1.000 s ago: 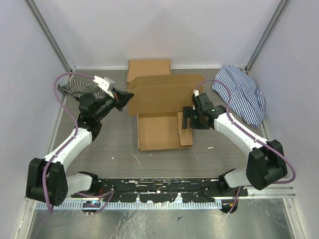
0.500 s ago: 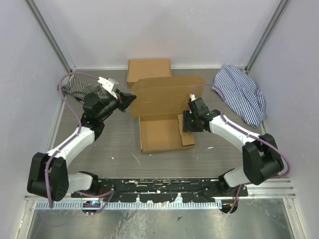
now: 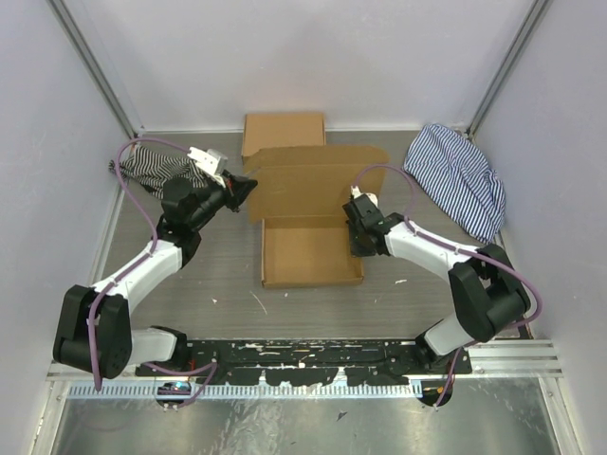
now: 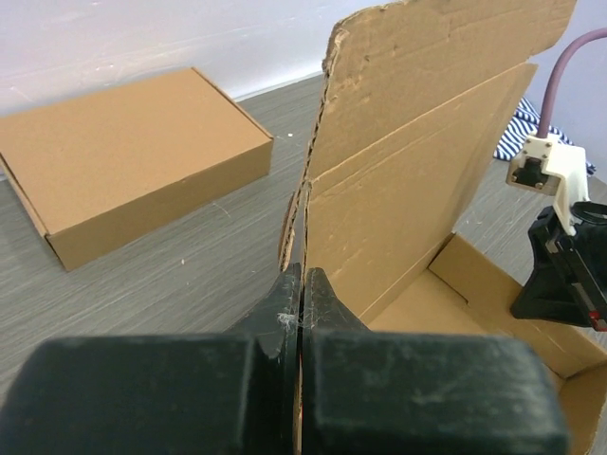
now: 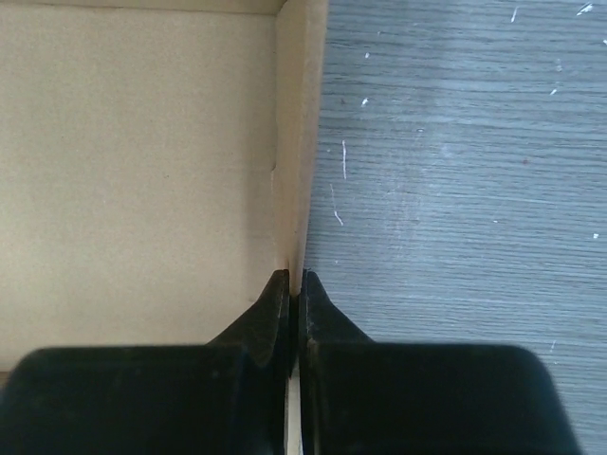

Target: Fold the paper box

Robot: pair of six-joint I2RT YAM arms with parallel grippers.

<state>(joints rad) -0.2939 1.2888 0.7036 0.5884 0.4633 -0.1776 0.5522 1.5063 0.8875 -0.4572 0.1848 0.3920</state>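
Your L gripper [image 4: 301,289] pinches the paper box [image 3: 305,248] lid's upright edge; R gripper [image 5: 295,287] clamped tight on its right wall.

Two cardboard boxes [image 3: 308,254] [image 3: 283,126], two striped cloths [image 3: 147,169] [image 3: 455,180]

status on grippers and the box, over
Left gripper shut on paper box lid edge. Right gripper shut on its right wall. Lid raised, tray open. Closed box close behind lid.

Grey wood-grain table [image 3: 218,275]. Plain pale far wall [image 3: 303,57], left wall [image 3: 38,142] and right wall [image 3: 569,142] enclose it. Metal posts [image 3: 95,66] stand at both far corners. Black rail [image 3: 313,353] at near edge.
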